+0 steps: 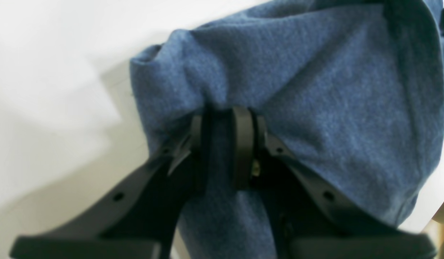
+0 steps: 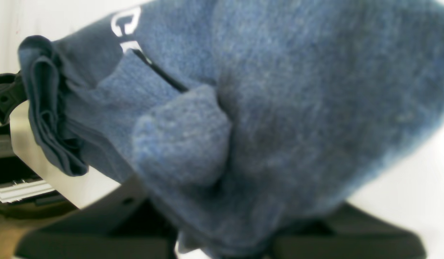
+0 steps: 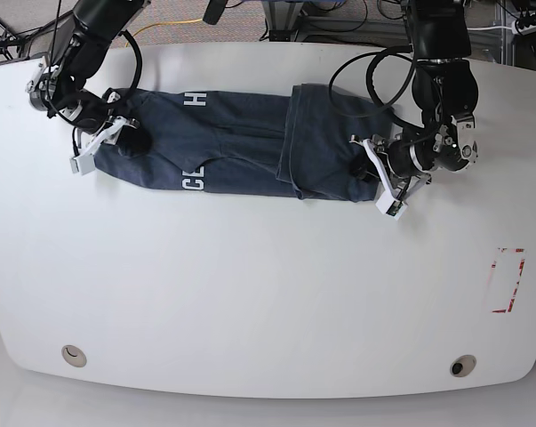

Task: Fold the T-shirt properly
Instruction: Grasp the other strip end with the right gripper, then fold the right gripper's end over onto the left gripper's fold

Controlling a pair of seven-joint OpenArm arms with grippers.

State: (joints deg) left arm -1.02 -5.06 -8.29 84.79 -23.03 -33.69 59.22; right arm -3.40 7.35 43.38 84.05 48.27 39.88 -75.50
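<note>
White table (image 3: 250,294) fills the base view, with cables and equipment along the upper edge and a red-marked patch (image 3: 506,280) at the right. I see the T-shirt (image 3: 223,147) lying as a long horizontal band across the upper part of the frame, white block letters showing left of centre and one layer already lapped over toward the right of centre. The left end effector (image 1: 227,126), at the right of the base view, is closed on a bunch of blue cloth: the left wrist view shows fabric pinched between its two dark fingers (image 1: 241,144). The right end effector (image 3: 116,132), at the upper left of the base view, sits at the band's other end; in the right wrist view cloth covers the fingertips, but the end effector is closed and has hold of that end of the shirt. I judge the step in hand to be gripping both short ends ahead of a crosswise fold. The next move calls for lifting one end evenly and carrying it over the other without dragging the lower layers.
</note>
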